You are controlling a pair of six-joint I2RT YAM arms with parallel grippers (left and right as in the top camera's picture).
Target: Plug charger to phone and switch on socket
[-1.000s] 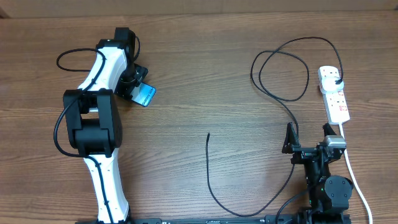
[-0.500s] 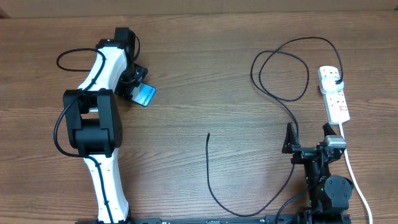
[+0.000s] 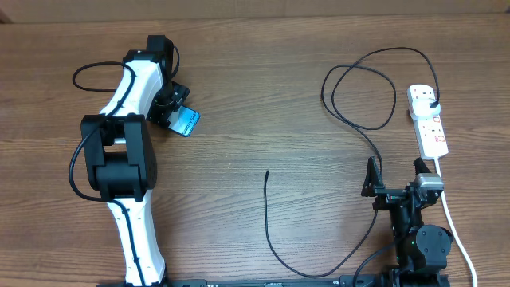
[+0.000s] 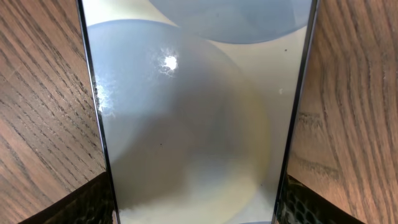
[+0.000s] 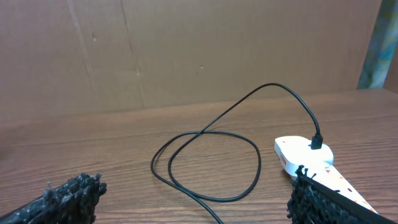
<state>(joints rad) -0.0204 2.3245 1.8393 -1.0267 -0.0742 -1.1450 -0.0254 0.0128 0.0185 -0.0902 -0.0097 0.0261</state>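
- The left fingers [image 4: 84, 206] are clenched on the phone [image 3: 189, 122]. In the left wrist view a dark pad presses each long edge, and the glass fills the space between them.
- The phone juts out just past the fingertips, tilted over the desk [image 3: 255, 80]. From overhead its screen shows cyan. Seen up close it is a grey, glossy surface with one bright glint.
- The charger [image 3: 269, 223] has its connector tip lying loose on the desk, well apart from both pairs of fingers and roughly between them. It is plugged into nothing.
- From that tip the cable runs back toward the robot's side, curves across, and passes just beside the right arm's left finger.
- The right fingers [image 5: 69, 196] are released and spread wide, holding nothing, with bare desk between them.
- Beyond those fingers the cable makes a large loop on the desk, then arches over to its black plug [image 5: 316, 143].
- The plug sits in the far-end outlet of the socket [image 3: 429, 121]. This white strip lies ahead of the right fingers, its near end just beside the right-hand finger.
- Whether its switches are on cannot be told.
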